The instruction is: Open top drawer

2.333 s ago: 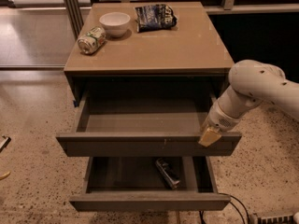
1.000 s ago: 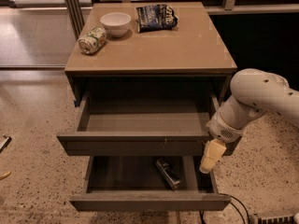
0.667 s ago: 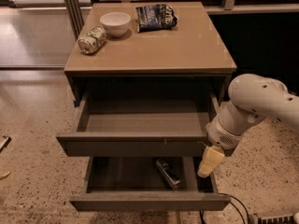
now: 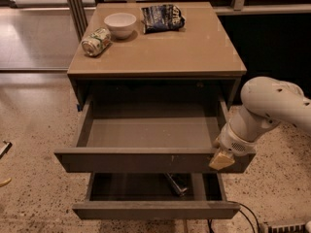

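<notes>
While the top drawer [image 4: 141,160] stands pulled well out of the cabinet [image 4: 194,47], its flat front panel sits forward of the cabinet top. The grey floor and both side walls of the tray are open to view. There is a small whitish scuff on the panel, right of centre. The panel reads level.

Gripper [image 4: 221,160]: at the right end of the top drawer's front panel. Its yellowish tip lies against or just in front of the panel face near the lower right corner; contact cannot be confirmed from this view. Whether the gripper is apart or together cannot be told. The white arm [image 4: 272,106] enters from the right edge and bends down and left to the gripper.

Lower drawer [image 4: 155,210]: also pulled out, its unmarked front showing below the top drawer's panel. A dark elongated object [image 4: 176,183] lies inside, partly hidden under the top drawer; its kind cannot be made out.

Cabinet top:
- A white bowl [image 4: 120,24] stands upright at the rear left.
- A can [image 4: 96,41] lies on its side, near the bowl, to its left and front.
- A crumpled dark blue snack bag [image 4: 163,17] lies at the rear centre, just right of the bowl.

The floor [image 4: 29,130] is speckled stone. A black cable [image 4: 245,212] lies on it at the lower right, beside the lower drawer's front corner.
</notes>
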Tool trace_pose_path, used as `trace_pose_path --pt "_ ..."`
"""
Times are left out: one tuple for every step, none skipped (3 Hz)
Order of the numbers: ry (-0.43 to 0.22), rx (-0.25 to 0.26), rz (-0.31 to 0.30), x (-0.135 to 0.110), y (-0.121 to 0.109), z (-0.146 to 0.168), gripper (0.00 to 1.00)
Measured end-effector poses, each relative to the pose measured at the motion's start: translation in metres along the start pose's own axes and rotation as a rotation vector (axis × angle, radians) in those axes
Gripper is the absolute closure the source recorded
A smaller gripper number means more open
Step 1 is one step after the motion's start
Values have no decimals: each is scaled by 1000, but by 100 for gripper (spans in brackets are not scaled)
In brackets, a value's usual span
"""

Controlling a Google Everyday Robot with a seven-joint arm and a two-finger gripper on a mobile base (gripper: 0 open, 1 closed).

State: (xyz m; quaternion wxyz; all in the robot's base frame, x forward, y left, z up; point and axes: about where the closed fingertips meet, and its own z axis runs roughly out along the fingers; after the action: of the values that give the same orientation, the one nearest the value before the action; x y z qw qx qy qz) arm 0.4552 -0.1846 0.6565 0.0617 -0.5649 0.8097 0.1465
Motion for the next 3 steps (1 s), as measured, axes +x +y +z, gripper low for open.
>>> trace_pose_path --pt "0 0 0 -1 -2 -1 89" --pt "13 1 6 6 12 0 100" --pt "13 1 6 6 11 0 81"
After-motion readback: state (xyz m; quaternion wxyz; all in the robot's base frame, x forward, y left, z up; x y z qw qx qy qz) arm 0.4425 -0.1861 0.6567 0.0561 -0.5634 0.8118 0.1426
